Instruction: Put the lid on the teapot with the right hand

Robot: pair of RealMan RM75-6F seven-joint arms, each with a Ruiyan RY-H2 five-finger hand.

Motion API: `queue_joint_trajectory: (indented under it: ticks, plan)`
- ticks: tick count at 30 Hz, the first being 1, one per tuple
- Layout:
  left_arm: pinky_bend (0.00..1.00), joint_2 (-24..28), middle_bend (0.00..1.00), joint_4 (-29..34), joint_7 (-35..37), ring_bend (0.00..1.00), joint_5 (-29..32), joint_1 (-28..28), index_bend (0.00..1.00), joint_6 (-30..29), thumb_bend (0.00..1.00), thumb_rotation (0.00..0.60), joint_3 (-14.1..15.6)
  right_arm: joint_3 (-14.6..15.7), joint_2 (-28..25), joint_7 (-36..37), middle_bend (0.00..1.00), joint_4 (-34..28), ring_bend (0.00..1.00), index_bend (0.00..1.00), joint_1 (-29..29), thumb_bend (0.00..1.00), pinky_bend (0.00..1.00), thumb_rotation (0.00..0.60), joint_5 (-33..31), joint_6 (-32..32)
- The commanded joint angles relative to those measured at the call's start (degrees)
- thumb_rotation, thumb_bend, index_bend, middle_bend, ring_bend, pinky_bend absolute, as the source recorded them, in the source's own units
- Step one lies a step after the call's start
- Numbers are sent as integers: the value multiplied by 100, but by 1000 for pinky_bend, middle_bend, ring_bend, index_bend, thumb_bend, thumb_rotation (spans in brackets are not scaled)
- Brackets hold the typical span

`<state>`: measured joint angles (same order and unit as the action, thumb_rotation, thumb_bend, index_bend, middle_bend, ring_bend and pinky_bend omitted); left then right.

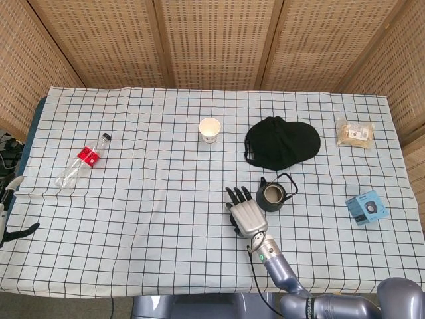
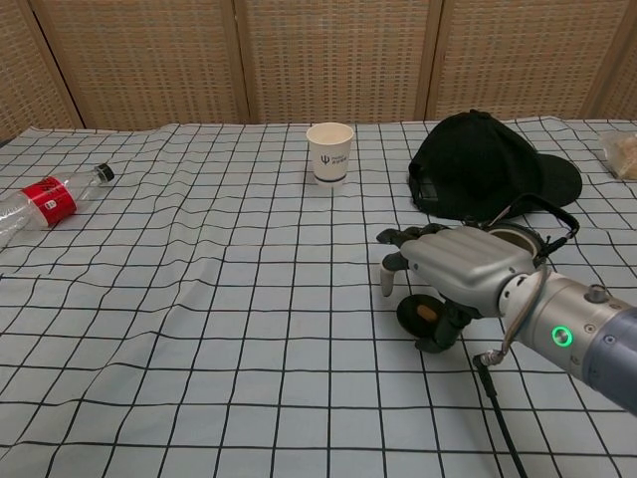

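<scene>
Lid [image 2: 422,312] lies flat on the bench [image 2: 199,299] under the right robot hand [image 2: 453,269], whose spread fingers grip nothing yet, so they should pinch its rim before lifting toward the open teapot [image 1: 271,196] just beside.

Black cap [image 1: 282,141]; white cup [image 1: 210,129] — blue-checked white tablecloth [image 1: 146,193].

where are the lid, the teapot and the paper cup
lid [image 2: 420,312], chest view, dark disc's top under the right hand
teapot [image 1: 271,197], head view, the open mouth
paper cup [image 2: 329,153], chest view, the front wall
</scene>
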<state>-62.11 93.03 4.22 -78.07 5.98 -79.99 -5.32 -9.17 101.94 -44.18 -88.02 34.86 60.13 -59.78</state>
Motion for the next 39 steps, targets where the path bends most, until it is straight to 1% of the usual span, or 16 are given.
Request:
queue_joint_trajectory:
  ticks: [1, 11, 19, 27, 36, 39]
  plan:
    - [0, 2, 0, -3, 1, 0, 9, 5, 0, 12, 24, 600, 0, 26, 1, -49, 0, 10, 0, 384, 9, 406, 0, 600, -61, -34]
    - [0, 20, 0, 17, 42, 0, -36, 2, 0, -4, 24, 600, 20, 72, 112, -105, 0, 161, 0, 375, 95, 407, 0, 600, -200, -68]
    - [0, 30, 0, 26, 44, 0, -82, 11, 0, 11, 25, 600, 52, 119, 180, -214, 0, 284, 0, 361, 127, 407, 0, 600, -226, -215]
    - [0, 42, 0, 53, 41, 0, -109, 19, 0, 26, 25, 600, 76, 117, 179, -387, 0, 243, 0, 359, 110, 407, 0, 600, -296, -453]
    - [0, 74, 0, 86, 43, 0, -123, 21, 0, 47, 24, 600, 103, 138, 174, -639, 0, 172, 0, 380, 122, 407, 0, 600, -514, -565]
    - [0, 87, 0, 96, 54, 0, -135, 23, 0, 52, 24, 600, 112, 146, 190, -687, 0, 185, 0, 407, 141, 412, 0, 600, -573, -577]
